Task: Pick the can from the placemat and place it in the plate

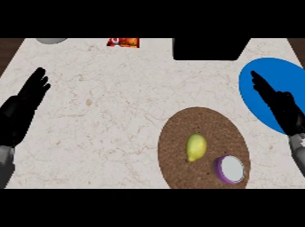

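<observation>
Can (231,169) standing on placemat (194,122); probably light, stiff, slick, so take its sides. Left hand (24,102) and right hand (279,104) both idling, fingers straight.

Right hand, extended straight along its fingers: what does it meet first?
Probably the black block at the far edge, near its right corner. The right hand points up-left over the blue plate; height unclear.
</observation>
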